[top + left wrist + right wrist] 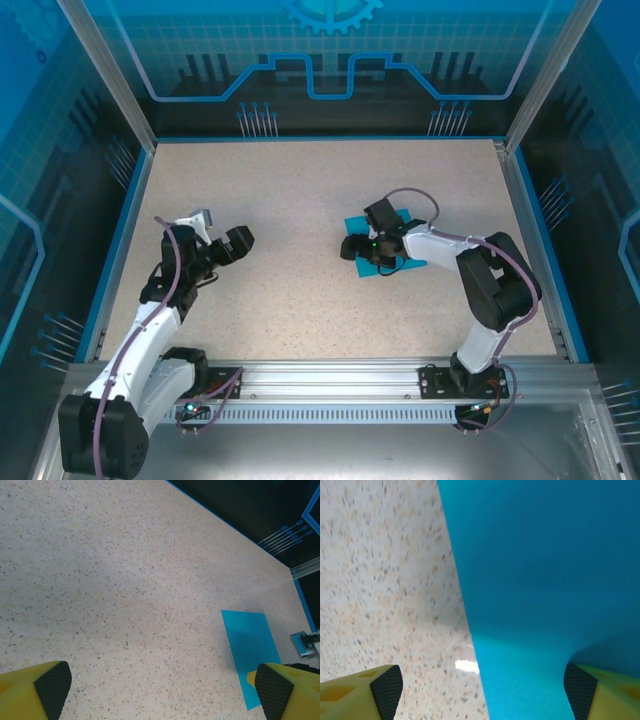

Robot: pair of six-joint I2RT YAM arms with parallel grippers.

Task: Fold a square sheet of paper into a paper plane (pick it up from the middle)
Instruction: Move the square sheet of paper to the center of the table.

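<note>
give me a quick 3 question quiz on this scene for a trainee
1. Multiple choice: which gripper hangs over the thin teal-blue square sheet of paper? A) the left gripper B) the right gripper C) both
2. True or false: the left gripper's jaws are shut on the sheet.
3. Short answer: in the right wrist view, one pad of the right gripper is over the sheet. What lies under the other pad?

Key
1. B
2. False: its jaws stand wide open over bare table, apart from the sheet.
3. The speckled beige tabletop; the sheet's edge runs between the open jaws.
</note>
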